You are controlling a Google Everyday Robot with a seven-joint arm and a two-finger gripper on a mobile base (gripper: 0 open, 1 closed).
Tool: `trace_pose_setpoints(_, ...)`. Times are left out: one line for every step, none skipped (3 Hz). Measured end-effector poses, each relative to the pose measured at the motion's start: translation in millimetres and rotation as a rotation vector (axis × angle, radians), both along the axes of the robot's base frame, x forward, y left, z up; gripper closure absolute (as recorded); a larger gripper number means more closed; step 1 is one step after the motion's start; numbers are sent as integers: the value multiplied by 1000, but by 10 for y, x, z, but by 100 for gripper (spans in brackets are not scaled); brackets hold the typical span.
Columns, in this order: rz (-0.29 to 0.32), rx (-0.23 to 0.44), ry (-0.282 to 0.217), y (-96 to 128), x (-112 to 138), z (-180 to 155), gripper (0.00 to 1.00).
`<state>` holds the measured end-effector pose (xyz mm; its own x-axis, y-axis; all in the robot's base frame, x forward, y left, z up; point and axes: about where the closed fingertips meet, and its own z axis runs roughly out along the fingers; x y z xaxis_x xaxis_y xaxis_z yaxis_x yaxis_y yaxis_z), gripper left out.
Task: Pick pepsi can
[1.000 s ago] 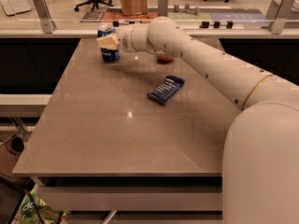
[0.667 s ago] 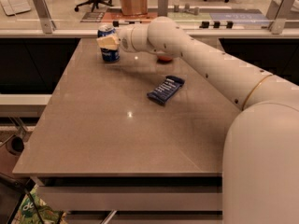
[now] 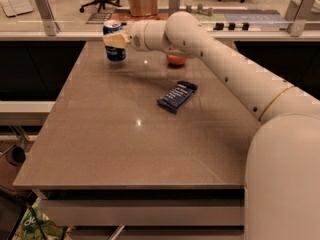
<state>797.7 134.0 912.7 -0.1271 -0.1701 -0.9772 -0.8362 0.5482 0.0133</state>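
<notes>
My hand point(image 3: 116, 39) is at the pepsi can point(image 3: 115, 54), which is just above the far left of the worktop point(image 3: 125, 149) — it is squeezing now. I think this is the lifting step. I already hold it; next I keep lifting.

Smooth white arm point(image 3: 220, 69), dark screw dots along it (thin yellow ring too), cream gripper point(image 3: 114, 39) at ten o'clock.

The tool point(image 3: 113, 39) is at the pepsi can point(image 3: 115, 54) just off the table point(image 3: 125, 149).
</notes>
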Motion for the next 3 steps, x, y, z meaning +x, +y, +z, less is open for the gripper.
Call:
trace_pose_setpoints(34, 5, -26, -4, -82, 254, 100)
trace_pose_setpoints(48, -1, -39, -22, -120, 439, 100)
trace_pose_setpoints(55, -10, -80, -11, -207, 668, 100)
